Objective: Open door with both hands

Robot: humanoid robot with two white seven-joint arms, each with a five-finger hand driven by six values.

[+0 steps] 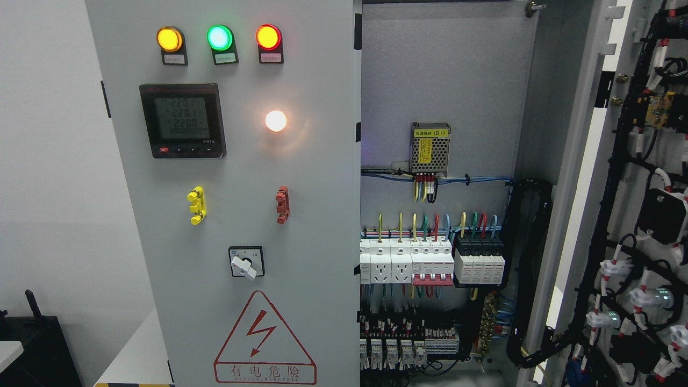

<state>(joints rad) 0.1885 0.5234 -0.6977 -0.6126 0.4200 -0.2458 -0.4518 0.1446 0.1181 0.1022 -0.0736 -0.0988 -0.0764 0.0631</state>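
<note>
A grey electrical cabinet fills the head view. Its left door point(231, 215) stands closed and carries three lit indicator lamps point(219, 37), a digital meter point(183, 120), a glowing white lamp point(276, 121), a yellow handle point(196, 205), a red handle point(282, 205), a rotary switch point(245, 262) and a red warning triangle point(264, 339). The right door point(634, 215) is swung wide open, with its wired inner face showing at the right edge. Neither of my hands nor any arm shows.
Inside the open bay are a small power supply point(430, 149), rows of breakers point(430, 263) and terminal blocks point(408, 344) with coloured wires. A black cable bundle point(532, 269) loops to the open door. A dark object point(32, 349) sits at the lower left by the wall.
</note>
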